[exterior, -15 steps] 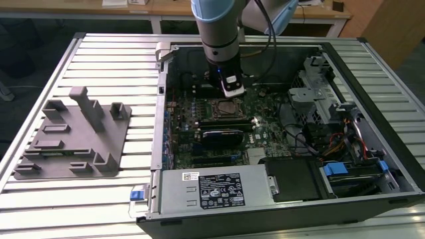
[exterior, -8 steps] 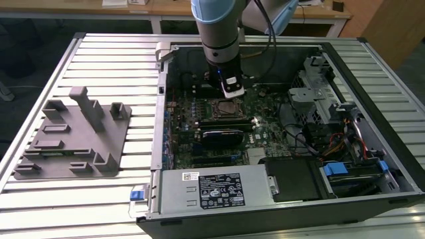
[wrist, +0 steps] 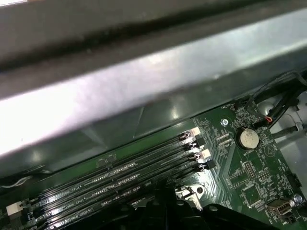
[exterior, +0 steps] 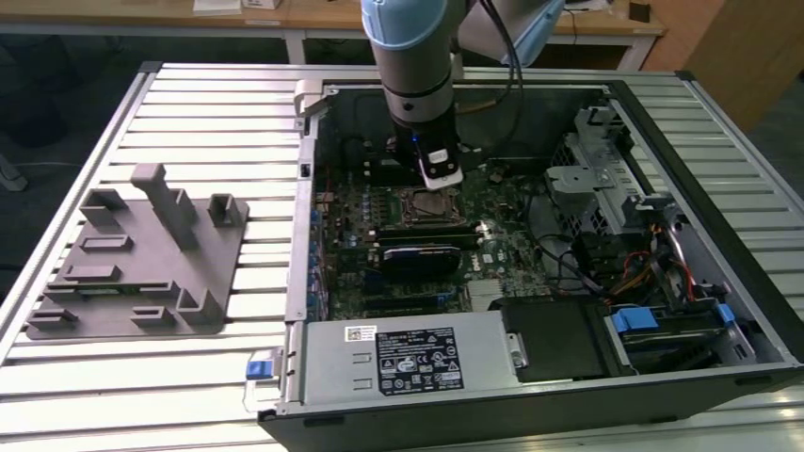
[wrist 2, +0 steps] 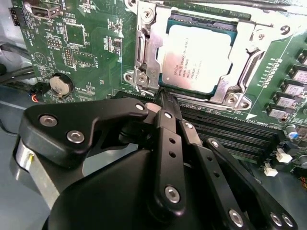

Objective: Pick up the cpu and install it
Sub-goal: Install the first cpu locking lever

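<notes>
In the second wrist view the cpu [wrist 2: 197,58] lies flat in the metal-framed socket [wrist 2: 144,57] on the green motherboard [wrist 2: 81,43], its silver top facing up, and the black claw [wrist 2: 165,98] stands just short of the chip's near edge with its fingers [wrist 2: 169,108] drawn together to a narrow tip, closed on nothing. From that tip the cpu sits at about one o'clock, very near but apart from it; whether the tip touches the socket frame I cannot tell. The round coin battery [wrist 2: 61,84] sits on the board at about nine o'clock from the claw, and the dark memory slots [wrist 2: 230,125] run past at about three o'clock. In the exterior view the arm [exterior: 412,66] reaches down into the open computer case [exterior: 528,235] that lies on the slatted table [exterior: 188,113], and the claw [exterior: 442,179] hangs right above the socket, where the cpu [exterior: 431,204] shows as a pale square at six o'clock from it. The grey fixture tray [exterior: 132,259] rests on the table well apart, at about nine o'clock from the case. In the first wrist view the memory slots [wrist: 120,177] cross the frame under the case's metal wall [wrist: 144,86], with the coin battery [wrist: 248,138] at about three o'clock from them.
</notes>
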Robot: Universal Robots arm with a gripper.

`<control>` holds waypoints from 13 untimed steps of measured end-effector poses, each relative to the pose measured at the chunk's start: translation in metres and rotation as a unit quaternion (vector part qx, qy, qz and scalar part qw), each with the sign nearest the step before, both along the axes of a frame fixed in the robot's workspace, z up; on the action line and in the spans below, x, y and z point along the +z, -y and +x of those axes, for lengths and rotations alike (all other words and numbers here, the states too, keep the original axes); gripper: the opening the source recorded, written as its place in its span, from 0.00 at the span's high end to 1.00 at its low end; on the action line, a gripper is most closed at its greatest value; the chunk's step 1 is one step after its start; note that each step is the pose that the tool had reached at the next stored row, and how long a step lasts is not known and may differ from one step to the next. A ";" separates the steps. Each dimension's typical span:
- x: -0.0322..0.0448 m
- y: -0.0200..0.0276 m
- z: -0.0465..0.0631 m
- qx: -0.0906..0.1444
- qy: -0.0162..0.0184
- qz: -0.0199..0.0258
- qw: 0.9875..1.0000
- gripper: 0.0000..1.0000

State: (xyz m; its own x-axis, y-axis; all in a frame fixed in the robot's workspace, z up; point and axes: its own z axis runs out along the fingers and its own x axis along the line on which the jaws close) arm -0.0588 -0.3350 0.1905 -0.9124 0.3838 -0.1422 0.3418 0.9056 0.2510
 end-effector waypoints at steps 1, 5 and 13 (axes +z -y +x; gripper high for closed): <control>0.0001 0.0005 0.000 0.000 0.000 0.001 1.000 0.89; 0.0001 0.0009 0.000 0.000 0.000 0.002 1.000 0.89; 0.0001 0.0009 0.000 0.000 0.000 0.017 1.000 0.89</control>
State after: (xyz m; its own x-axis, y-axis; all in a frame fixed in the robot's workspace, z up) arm -0.0588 -0.3359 0.1906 -0.9124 0.3886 -0.1288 0.3419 0.8963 0.2822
